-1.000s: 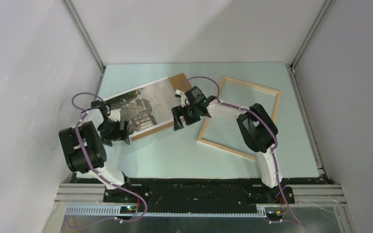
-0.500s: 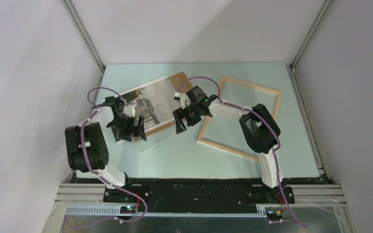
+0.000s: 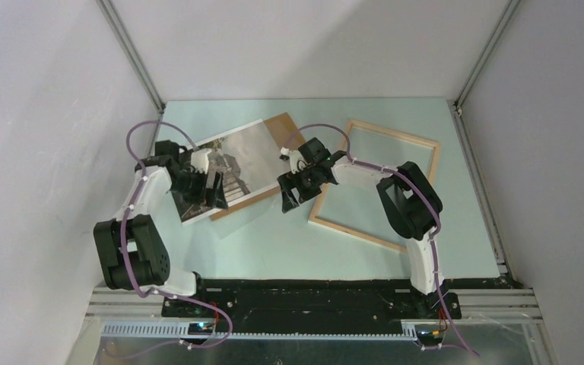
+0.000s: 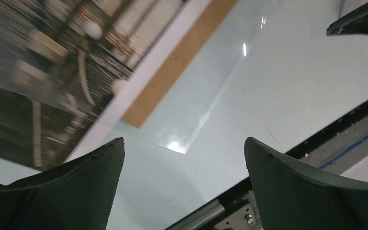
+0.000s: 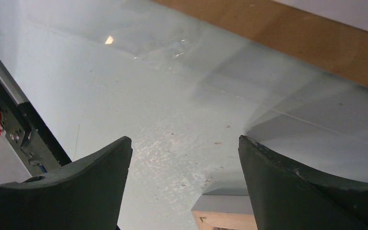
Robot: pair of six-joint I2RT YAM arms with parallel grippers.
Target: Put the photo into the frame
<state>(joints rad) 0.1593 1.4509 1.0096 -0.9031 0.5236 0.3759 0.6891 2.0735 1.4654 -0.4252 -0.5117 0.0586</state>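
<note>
Zero progress I see: the photo [image 3: 247,156] lies left of the frame [image 3: 391,131]; my left tool [image 3: 207,190] and right tool [image 3: 294,196] gape wide, empty.

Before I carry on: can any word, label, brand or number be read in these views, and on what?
No text can be read in any view.
The photo: no lettering can be made out; its picture is blurred in the left wrist view.
The frame: bare pale rails, no label shows.
The brown backing board: no marking shows.
</note>
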